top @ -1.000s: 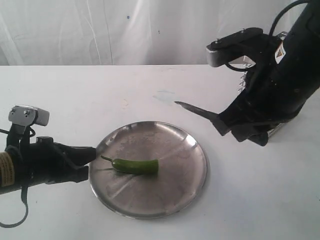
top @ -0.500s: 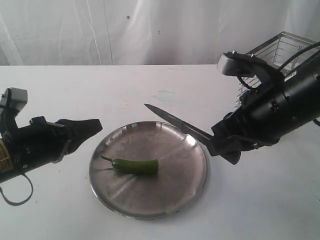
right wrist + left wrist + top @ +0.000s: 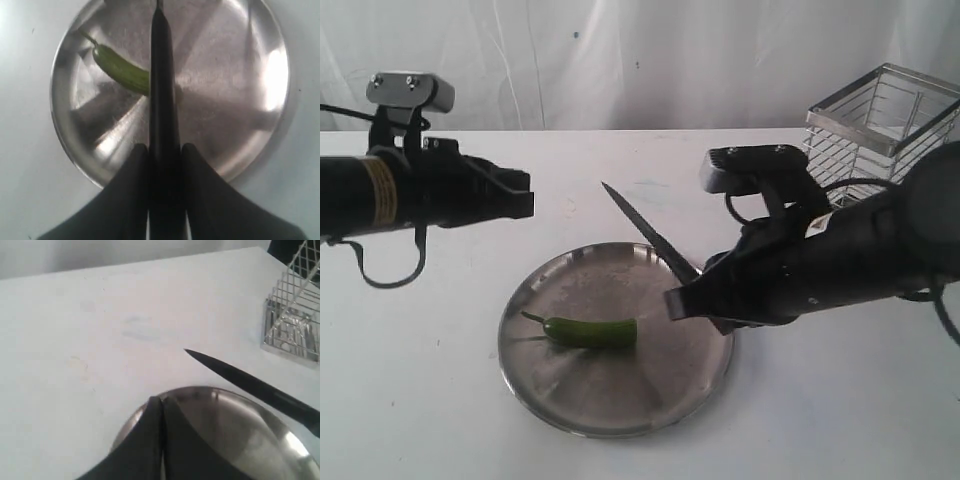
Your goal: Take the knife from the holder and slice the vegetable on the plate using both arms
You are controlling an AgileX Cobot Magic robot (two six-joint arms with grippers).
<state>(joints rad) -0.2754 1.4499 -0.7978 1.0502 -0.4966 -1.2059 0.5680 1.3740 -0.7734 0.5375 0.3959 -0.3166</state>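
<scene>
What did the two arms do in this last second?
The right gripper, keeping its hold on the knife, swung down and across until the blade hangs over the plate, uncovering the holder. The left gripper, shut and empty, lifted away from the plate. The chili and plate stayed put.

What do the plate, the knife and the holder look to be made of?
Plate: likely stainless steel, dull scuffed sheen with soft reflections. Knife: all black, matte; blade material unclear. Holder: shiny metal wire, flat steel-like rim.
</scene>
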